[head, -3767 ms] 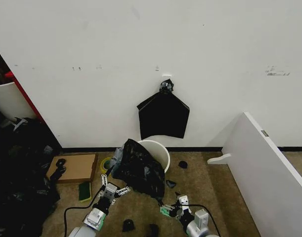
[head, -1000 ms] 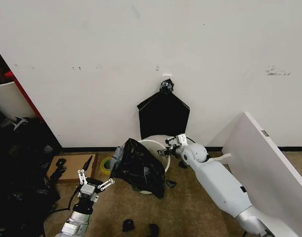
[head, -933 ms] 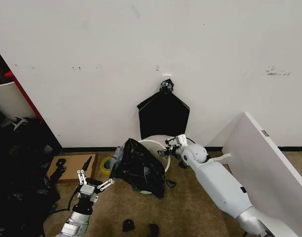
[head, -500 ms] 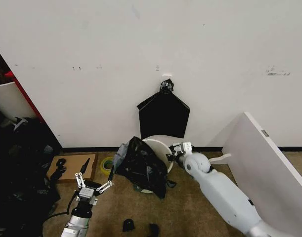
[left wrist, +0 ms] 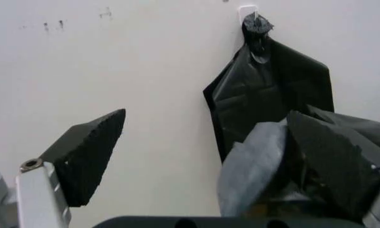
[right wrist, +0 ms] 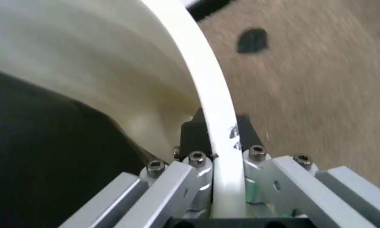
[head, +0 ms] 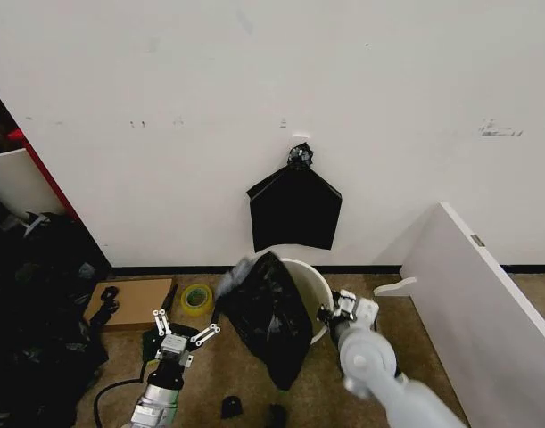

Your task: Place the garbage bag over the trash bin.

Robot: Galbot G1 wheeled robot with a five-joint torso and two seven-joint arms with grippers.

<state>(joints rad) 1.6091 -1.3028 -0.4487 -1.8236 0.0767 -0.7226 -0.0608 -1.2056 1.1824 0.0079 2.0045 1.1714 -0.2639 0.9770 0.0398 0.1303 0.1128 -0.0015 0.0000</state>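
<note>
A plain white wall (head: 165, 71) fills the back of the room, scuffed with small dark marks. A black baseboard (head: 156, 270) runs along its foot. The floor (head: 433, 357) is brown carpet. A white panel (head: 486, 294) leans at an angle on the right. At the left edge stand a curved white board (head: 13, 183) and a dark heap (head: 31, 312).

The garbage bag (head: 268, 321) is covering the left side of the trash bin (head: 311, 287), hiding that part of the rim and wall. The right gripper (head: 336, 311) and its arm are blurring in the head view, the forearm running off the near edge. The left gripper (head: 185, 337) is trailing its arm off that near edge too.
</note>
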